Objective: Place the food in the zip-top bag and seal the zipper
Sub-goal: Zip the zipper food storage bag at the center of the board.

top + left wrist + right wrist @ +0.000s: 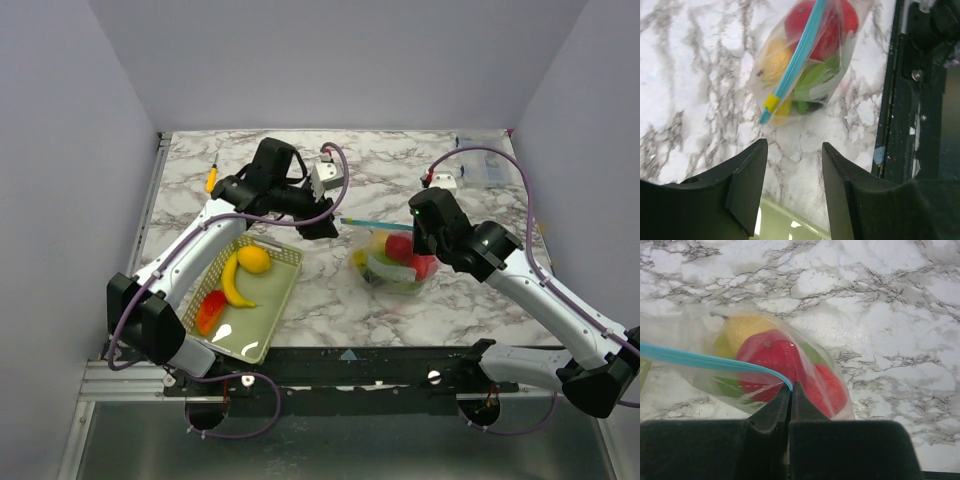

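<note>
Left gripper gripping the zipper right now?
No: the left gripper is open and empty, with the zipper lying beyond it, untouched.

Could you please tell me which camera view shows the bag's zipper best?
The left wrist view: the zipper runs clear across the bag, yellow slider included. The right wrist view shows one end pinched in the right tool; the top view shows only a thin teal line.

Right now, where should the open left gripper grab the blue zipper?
Probably at its free end by the yellow slider, coming from the left. The zipper pokes out thin there, and the right gripper pinches the other end.
</note>
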{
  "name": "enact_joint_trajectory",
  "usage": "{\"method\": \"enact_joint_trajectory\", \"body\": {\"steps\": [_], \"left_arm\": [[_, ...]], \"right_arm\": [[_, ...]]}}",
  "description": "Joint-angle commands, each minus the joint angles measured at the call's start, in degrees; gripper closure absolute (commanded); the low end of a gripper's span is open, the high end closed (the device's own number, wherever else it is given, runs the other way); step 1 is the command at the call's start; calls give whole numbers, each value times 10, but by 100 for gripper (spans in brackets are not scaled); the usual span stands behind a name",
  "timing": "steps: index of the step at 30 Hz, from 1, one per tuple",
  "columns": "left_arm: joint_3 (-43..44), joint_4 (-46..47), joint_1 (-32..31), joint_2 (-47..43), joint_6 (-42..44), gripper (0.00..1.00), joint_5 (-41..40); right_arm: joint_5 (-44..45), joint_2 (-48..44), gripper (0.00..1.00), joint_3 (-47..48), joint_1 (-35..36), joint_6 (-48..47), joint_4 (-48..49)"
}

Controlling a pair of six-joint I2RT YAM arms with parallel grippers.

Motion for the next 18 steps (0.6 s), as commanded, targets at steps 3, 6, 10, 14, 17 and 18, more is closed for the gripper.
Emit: {"method": "enact_joint_trajectory", "body": {"steps": [3, 6, 10, 14, 17, 18], "left_arm": [[1, 57, 1, -94, -115, 47, -183], [-22, 84, 0, -134, -132, 46, -200], [-53, 107, -2, -177, -126, 44, -194], [-66, 110, -5, -206, -115, 44, -202], [-81, 125, -9, -228, -111, 44, -210], [-88, 132, -10, -235, -110, 44, -212]], "right_arm": [[59, -2, 100, 11, -3, 7, -5], [84, -1, 100, 24, -3, 16, -7], [93, 5, 100, 25, -3, 19, -1], [52, 0, 100, 1, -3, 16, 6], [2, -15, 92, -18, -3, 8, 13], [-15, -20, 87, -21, -3, 8, 17]]}}
